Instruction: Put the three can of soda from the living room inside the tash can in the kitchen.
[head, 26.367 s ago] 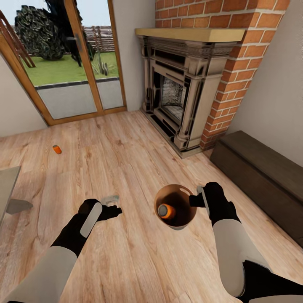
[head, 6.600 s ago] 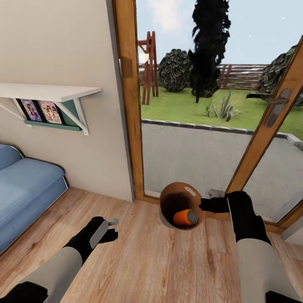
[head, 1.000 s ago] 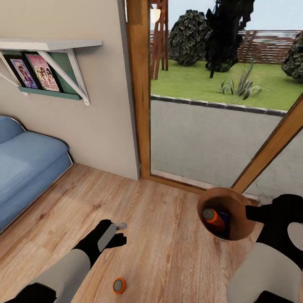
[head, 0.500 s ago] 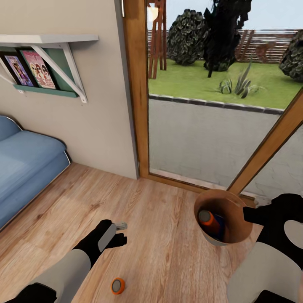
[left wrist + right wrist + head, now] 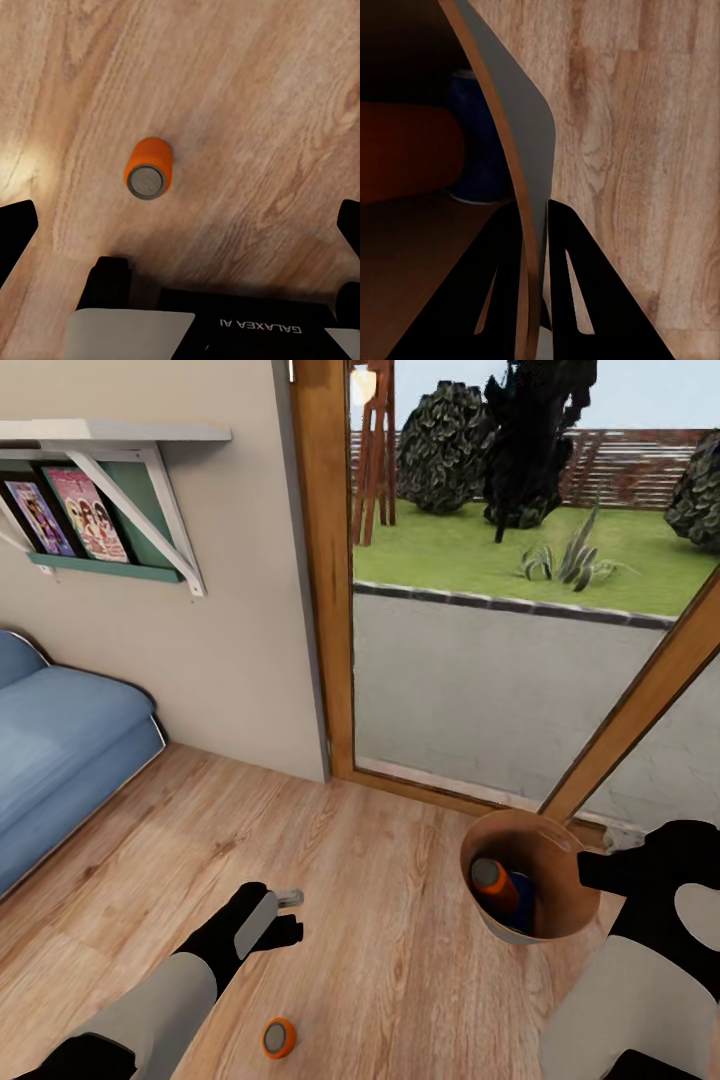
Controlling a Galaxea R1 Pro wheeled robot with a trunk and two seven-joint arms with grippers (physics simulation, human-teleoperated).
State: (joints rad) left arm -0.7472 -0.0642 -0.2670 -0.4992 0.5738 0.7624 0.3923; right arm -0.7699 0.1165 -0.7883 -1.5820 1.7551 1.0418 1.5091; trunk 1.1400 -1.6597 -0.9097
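Hovering wide open, left tool [image 5: 180, 225] right above the soda can [image 5: 148, 167] lying on the wood floor [image 5: 400, 980], long axis pointing up at the camera, nearer this arm, while right tool [image 5: 534, 247] pinching the trash can [image 5: 540, 860] rim, two cans inside.

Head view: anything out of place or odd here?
Yes. One soda can lies loose on the wood floor below the open left gripper, not in the trash can. The trash can is off the floor and tilted, its rim pinched by the right gripper, with two other cans inside.
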